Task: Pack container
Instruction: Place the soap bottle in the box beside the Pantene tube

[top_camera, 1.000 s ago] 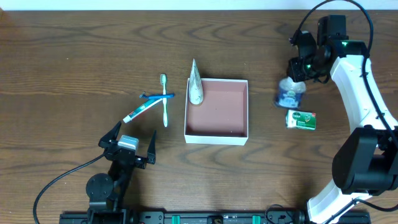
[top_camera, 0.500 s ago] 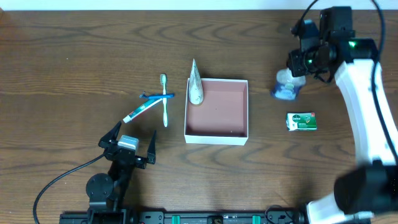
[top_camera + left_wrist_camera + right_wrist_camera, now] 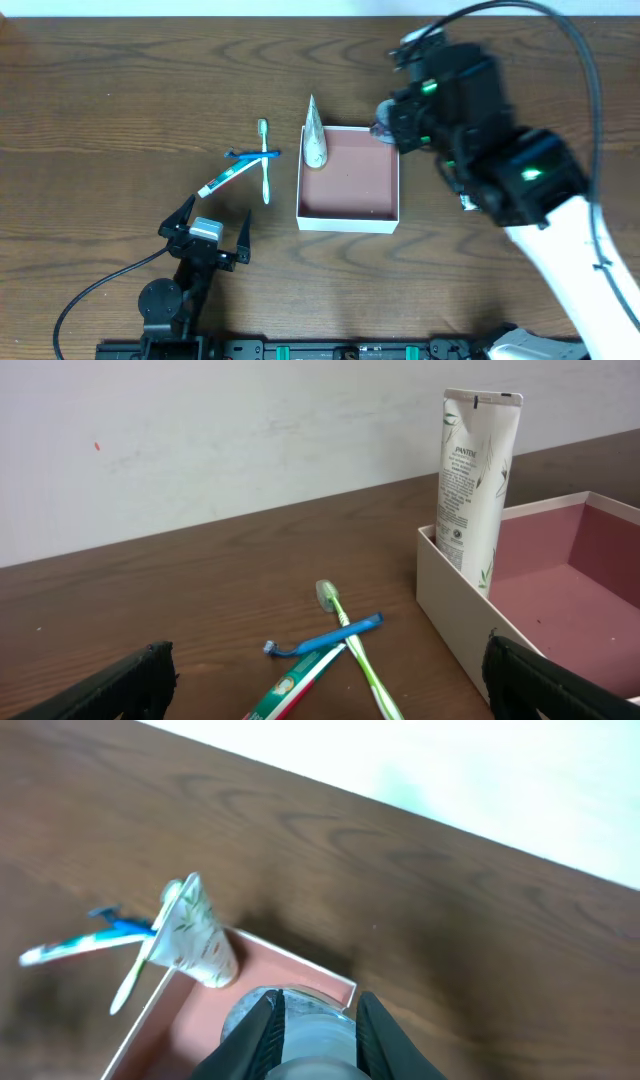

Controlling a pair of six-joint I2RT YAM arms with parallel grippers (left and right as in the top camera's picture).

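The container [image 3: 348,214] is a shallow white-walled box with a reddish-brown floor at the table's middle. It also shows in the left wrist view [image 3: 450,615] and the right wrist view [image 3: 175,1020]. A white tube [image 3: 314,140] stands in its far left corner. My right gripper [image 3: 315,1035] is shut on a clear round bottle [image 3: 320,1030] and holds it above the container's far right corner [image 3: 385,128]. My left gripper [image 3: 205,240] is open and empty, near the table's front left. A green toothbrush [image 3: 265,170], a blue razor [image 3: 250,154] and a toothpaste tube [image 3: 225,180] lie left of the container.
The right arm hides the table to the right of the container, so only a small part of the green packet shows. Bare wood lies around the left gripper and along the far edge, with a white wall behind.
My right gripper has lifted the clear bottle off the table at the right and carried it left, over the container's far right corner. The left arm has not moved.
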